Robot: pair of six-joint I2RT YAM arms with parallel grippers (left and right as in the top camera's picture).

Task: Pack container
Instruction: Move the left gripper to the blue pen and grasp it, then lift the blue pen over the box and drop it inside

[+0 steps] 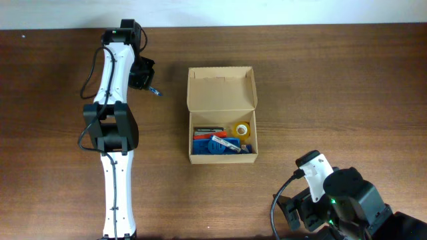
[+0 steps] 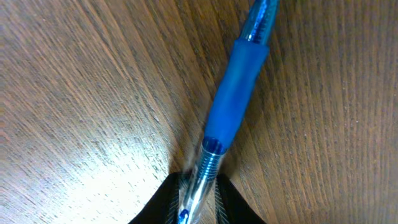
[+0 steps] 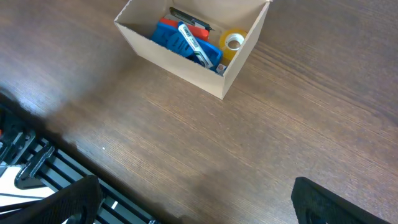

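Note:
The tan cardboard container (image 1: 222, 123) stands mid-table with its flap lid open toward the back. Inside lie blue and red items, a pen and a yellow tape roll (image 1: 242, 130); it also shows in the right wrist view (image 3: 193, 46). My left gripper (image 1: 148, 85) is at the back left of the table, left of the container, shut on a blue pen (image 2: 233, 106) that lies against the wood. My right gripper (image 3: 196, 202) is open and empty near the table's front edge, right of and in front of the container.
The brown wooden table (image 1: 320, 100) spans the view. A black slatted rack (image 3: 31, 162) lies beyond the table's front edge, at the left of the right wrist view.

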